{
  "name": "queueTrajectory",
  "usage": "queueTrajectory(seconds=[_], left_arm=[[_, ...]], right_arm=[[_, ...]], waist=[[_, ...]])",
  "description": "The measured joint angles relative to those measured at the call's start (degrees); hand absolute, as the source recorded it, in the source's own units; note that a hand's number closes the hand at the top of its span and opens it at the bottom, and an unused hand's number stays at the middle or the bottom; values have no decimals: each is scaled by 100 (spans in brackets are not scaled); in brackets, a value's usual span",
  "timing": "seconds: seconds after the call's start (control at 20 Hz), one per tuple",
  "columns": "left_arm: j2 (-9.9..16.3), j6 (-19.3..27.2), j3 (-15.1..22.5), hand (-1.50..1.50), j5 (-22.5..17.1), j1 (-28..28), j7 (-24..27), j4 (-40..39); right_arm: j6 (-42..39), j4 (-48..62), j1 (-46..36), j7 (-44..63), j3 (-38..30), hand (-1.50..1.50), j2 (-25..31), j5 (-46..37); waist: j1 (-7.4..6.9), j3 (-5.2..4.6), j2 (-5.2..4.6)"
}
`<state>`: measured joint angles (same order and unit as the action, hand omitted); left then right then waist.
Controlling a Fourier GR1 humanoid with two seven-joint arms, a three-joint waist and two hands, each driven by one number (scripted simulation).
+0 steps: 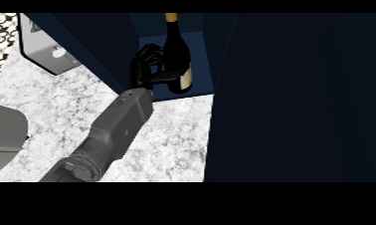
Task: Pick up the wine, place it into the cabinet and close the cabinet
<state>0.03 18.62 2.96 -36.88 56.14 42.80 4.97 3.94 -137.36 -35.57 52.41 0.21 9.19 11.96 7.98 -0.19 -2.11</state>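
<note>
Dark navy cabinet (294, 94), near-black wine bottle (176, 50) with gold neck foil and cream label, black hand (147, 67) on grey forearm (117, 124), white-and-grey speckled tabletop (169, 139), grey appliance (47, 50)

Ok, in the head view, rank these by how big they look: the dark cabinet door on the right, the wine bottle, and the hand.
1. Cabinet door, by far the largest.
2. Wine bottle.
3. Hand, which looks smaller than the bottle, though its fingers curl round the bottle, so part of it is hidden.
</note>
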Motion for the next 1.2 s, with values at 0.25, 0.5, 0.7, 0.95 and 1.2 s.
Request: queueTrajectory(seconds=[0.25, 0.5, 0.7, 0.95, 1.2], left_arm=[[-3, -213, 50, 150, -132, -261, 54, -7], [25, -179, 138, 150, -223, -396, 123, 4], [47, -103, 190, 150, -321, -464, 212, 59], [40, 72, 309, 150, -388, -417, 211, 91], [12, 229, 425, 150, -475, -354, 137, 136]], right_arm=[[-37, 26, 41, -59, 36, -150, -47, 31], [-47, 42, -19, -58, 47, -150, -77, 97], [-54, 73, -76, -56, 9, -150, -83, 143], [-54, 105, -123, -44, 3, -150, -102, 225], [-100, 111, -13, -131, -23, -150, -131, 275]], waist=[[61, -3, 9], [196, -5, 7], [241, -4, 10], [271, -6, 3], [314, -7, -16]])
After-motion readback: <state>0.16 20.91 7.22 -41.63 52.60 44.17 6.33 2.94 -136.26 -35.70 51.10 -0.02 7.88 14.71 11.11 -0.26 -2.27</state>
